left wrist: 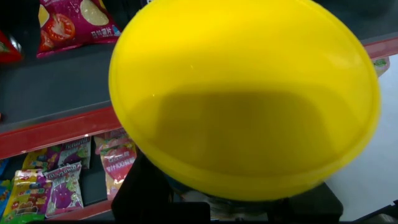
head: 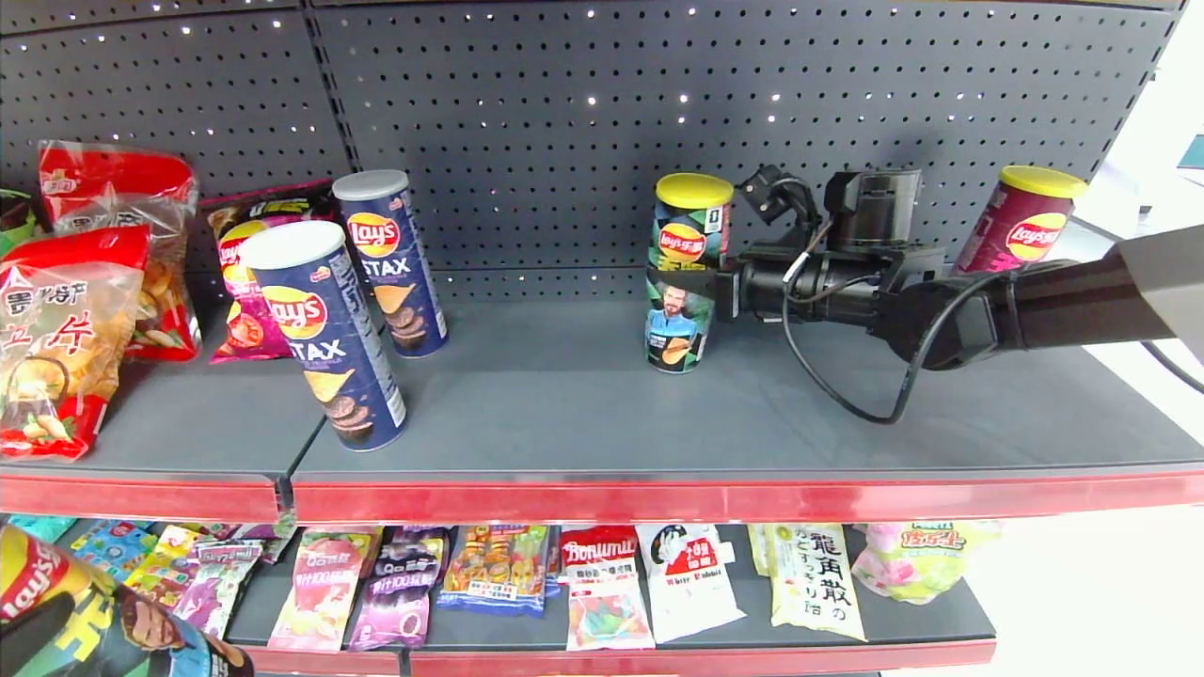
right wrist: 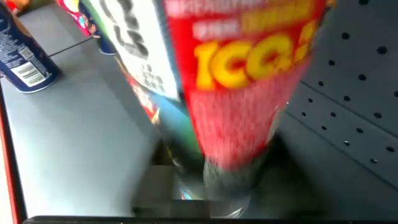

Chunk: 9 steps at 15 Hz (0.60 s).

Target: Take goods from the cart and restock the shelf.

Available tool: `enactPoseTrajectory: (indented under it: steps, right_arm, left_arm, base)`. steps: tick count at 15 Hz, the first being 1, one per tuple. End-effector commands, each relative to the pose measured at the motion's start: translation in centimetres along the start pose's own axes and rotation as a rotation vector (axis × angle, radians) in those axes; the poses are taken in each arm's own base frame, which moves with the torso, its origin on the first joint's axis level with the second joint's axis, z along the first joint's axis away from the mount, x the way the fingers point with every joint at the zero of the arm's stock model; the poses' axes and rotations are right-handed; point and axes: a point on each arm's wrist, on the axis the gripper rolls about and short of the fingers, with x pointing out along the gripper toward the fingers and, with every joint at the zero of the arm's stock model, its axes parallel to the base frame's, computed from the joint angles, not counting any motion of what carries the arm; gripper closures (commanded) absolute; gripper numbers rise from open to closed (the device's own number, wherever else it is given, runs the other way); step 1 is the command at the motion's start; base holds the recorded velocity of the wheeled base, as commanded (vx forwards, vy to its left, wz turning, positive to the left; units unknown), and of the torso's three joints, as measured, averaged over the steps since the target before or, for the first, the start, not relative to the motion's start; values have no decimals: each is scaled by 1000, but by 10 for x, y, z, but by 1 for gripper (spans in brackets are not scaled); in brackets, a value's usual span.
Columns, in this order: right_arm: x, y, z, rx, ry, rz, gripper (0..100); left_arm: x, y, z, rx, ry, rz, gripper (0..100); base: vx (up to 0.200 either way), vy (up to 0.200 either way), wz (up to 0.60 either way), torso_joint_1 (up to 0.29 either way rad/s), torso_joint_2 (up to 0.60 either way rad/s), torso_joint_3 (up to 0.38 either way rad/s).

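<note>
Right gripper (head: 691, 282): is clamping the yellow-lidded chip can (head: 689, 235) about its middle, one finger crossing the front.
Yellow-lidded chip can (right wrist: 249, 93): is standing upright with its base at the upper shelf (head: 602, 423), near the pegboard back, between two blue chip cans (head: 324, 334) and a maroon can (head: 1021, 221).
Left gripper (left wrist: 236, 208): seems to be gripping a second chip can (head: 85, 611), though that can's yellow lid (left wrist: 242, 93) is hiding most of the hold.
Second chip can: is hanging tilted, low on the robot's left, before the candy bags (head: 602, 583).

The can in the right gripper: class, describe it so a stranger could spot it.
On the grey upper shelf, right of two dark blue cans, the right gripper holds a tall can. It alone on that shelf pairs a yellow lid with a teal label.
</note>
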Motion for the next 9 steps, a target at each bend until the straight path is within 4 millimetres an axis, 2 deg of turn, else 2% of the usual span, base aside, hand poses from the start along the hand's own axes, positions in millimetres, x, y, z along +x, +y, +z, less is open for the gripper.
enactPoseTrajectory:
  steps: [1,3,6,7,9]
  right_arm:
    - [-1,1,-1,2,4,5,100]
    - [-8,5,8,-10,-14,26,100]
    - [-33,19,21,-14,-27,93,100]
    - [-52,28,22,-5,-16,110,100]
    - [-72,39,23,-1,-14,153,100]
  left_arm:
    - [0,0,-1,-1,3,1,100]
    - [0,0,0,-1,1,2,100]
    - [0,0,0,0,0,2,100]
    - [-1,0,1,3,-7,1,100]
    - [-1,-1,1,4,-8,1,100]
  base:
    - [0,0,0,0,0,0]
    - [0,0,0,0,0,0]
    - [0,0,0,0,0,0]
    - [0,0,0,0,0,0]
    - [0,0,0,0,0,0]
